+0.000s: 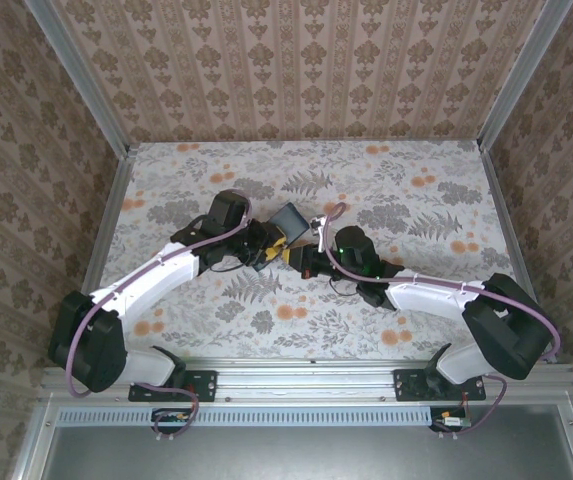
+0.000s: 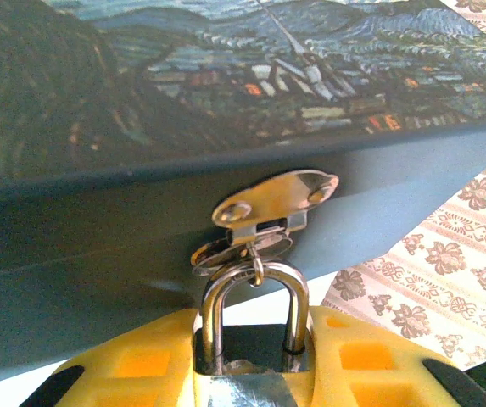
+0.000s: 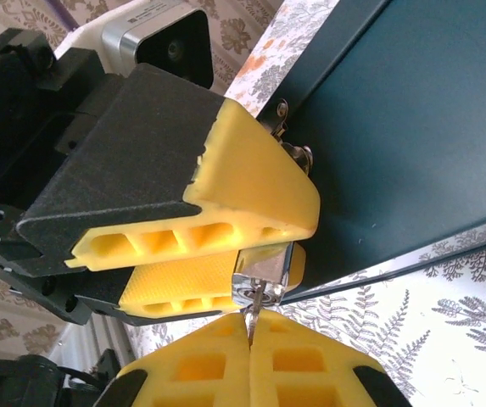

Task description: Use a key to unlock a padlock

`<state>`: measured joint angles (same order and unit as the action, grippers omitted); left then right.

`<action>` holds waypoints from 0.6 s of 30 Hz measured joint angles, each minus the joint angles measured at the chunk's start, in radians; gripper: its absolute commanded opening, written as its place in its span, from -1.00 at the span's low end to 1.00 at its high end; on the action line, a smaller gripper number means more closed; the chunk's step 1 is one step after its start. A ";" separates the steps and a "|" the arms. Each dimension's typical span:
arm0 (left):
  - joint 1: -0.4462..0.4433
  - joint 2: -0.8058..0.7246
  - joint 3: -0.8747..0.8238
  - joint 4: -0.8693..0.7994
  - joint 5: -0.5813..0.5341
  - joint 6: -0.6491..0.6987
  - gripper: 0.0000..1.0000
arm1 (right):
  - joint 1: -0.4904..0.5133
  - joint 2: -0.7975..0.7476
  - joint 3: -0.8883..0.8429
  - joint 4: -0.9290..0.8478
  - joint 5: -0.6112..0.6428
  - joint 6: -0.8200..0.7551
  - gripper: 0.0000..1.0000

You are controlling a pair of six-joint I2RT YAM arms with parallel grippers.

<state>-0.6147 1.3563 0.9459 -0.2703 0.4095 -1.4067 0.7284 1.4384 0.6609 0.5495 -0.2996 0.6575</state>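
Yellow pads are what catch the eye: the left gripper (image 2: 251, 377) has its two fingers clamped on the body of the padlock (image 2: 247, 352), one on either side, with the shackle (image 2: 255, 292) pointing at the front wall of the dark blue box (image 2: 98, 246). Both legs of that silvery loop run down into the body, and it passes through the small ring below the hasp (image 2: 276, 199), which sits at the seam beneath the painted lid (image 2: 226, 68). Facing it is the right gripper (image 3: 249, 352), fingers pressed together on a thin metal key (image 3: 253, 315) (only a sliver of blade shows between them) whose tip touches the underside of the lock; whether it is seated in the keyhole I can't tell. From above, both arms' ends sit at the box near the middle of the floral table (image 1: 416, 190).
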 measured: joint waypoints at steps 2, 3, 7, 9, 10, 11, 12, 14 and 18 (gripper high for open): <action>-0.001 0.000 0.000 -0.003 0.003 0.000 -1.00 | 0.003 -0.018 0.003 -0.038 0.005 -0.060 -1.00; -0.006 0.000 0.000 -0.005 0.007 0.000 -1.00 | 0.004 -0.032 0.010 -0.074 0.008 -0.095 -1.00; -0.014 0.000 0.003 -0.008 0.025 -0.007 -1.00 | 0.010 -0.079 0.063 -0.245 0.031 -0.240 -1.00; -0.014 0.000 0.006 -0.008 0.031 -0.008 -1.00 | 0.009 -0.082 0.089 -0.295 0.027 -0.283 -1.00; -0.014 0.000 0.008 -0.008 0.032 -0.008 -1.00 | 0.009 -0.082 0.097 -0.307 0.021 -0.294 -1.00; -0.014 0.000 0.010 -0.008 0.032 -0.008 -1.00 | 0.009 -0.082 0.100 -0.312 0.015 -0.297 -1.00; -0.016 0.000 0.010 -0.008 0.031 -0.009 -1.00 | 0.008 -0.082 0.102 -0.315 0.013 -0.299 -1.00; -0.020 0.000 0.010 -0.008 0.028 -0.013 -1.00 | 0.008 -0.077 0.103 -0.314 0.011 -0.299 -1.00; -0.022 0.000 0.011 -0.010 0.018 -0.015 -1.00 | 0.011 -0.074 0.102 -0.300 0.021 -0.313 -1.00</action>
<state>-0.6365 1.3563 0.9565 -0.2802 0.4278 -1.4216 0.7399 1.3647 0.7628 0.2493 -0.2787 0.3447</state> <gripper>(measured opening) 0.277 0.040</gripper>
